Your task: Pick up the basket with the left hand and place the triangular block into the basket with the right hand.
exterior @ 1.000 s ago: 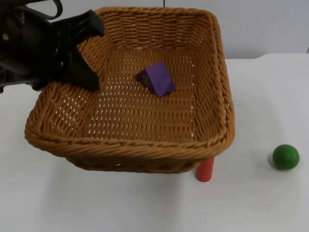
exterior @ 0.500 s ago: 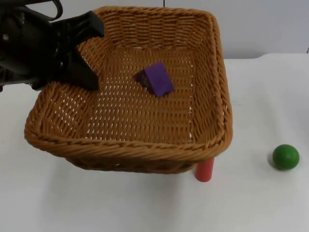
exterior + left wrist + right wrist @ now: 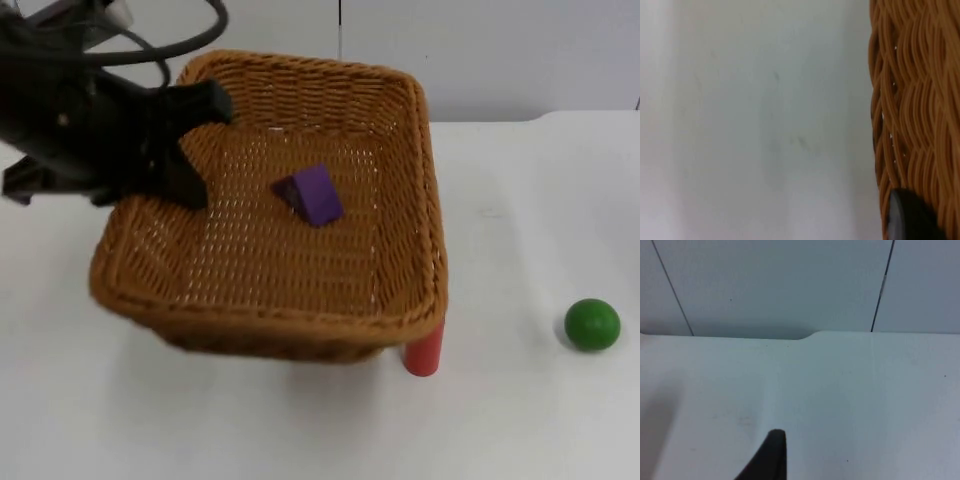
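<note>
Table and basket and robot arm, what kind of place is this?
Probably a robot practice lab. A black left gripper holds a wicker basket with a purple triangular block inside, over a plain white table with a green ball.

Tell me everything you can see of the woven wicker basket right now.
The woven wicker basket is tan-brown, roughly square, with tall openwork walls and a thick braided rim. The left gripper clamps its left rim, one finger inside, one outside. A purple triangular block lies on its floor near the middle. A red cylinder stands at its near right corner, partly hidden behind the wall.
</note>
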You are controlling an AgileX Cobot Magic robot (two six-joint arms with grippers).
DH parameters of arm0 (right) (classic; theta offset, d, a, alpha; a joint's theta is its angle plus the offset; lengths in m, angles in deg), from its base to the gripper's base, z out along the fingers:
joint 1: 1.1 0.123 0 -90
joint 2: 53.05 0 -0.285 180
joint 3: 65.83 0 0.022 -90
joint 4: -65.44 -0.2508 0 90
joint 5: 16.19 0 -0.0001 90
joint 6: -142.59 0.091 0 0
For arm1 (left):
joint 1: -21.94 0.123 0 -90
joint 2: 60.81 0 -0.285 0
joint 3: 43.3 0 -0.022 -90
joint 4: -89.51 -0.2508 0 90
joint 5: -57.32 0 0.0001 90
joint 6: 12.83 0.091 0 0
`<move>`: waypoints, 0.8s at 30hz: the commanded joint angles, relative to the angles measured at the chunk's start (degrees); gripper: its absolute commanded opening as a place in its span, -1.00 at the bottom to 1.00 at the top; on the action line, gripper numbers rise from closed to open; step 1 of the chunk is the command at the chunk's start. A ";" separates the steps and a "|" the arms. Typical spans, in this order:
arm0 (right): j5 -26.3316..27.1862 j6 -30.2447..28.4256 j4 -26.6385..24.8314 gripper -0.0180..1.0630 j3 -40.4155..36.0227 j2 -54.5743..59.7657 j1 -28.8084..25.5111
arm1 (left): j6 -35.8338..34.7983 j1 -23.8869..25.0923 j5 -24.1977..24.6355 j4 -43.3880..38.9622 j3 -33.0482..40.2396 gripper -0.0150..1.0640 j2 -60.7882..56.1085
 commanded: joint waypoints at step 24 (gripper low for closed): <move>-0.78 -4.89 0.29 0.97 -0.26 -0.89 -0.22 | 20.41 8.33 9.46 14.92 -17.90 -0.96 20.30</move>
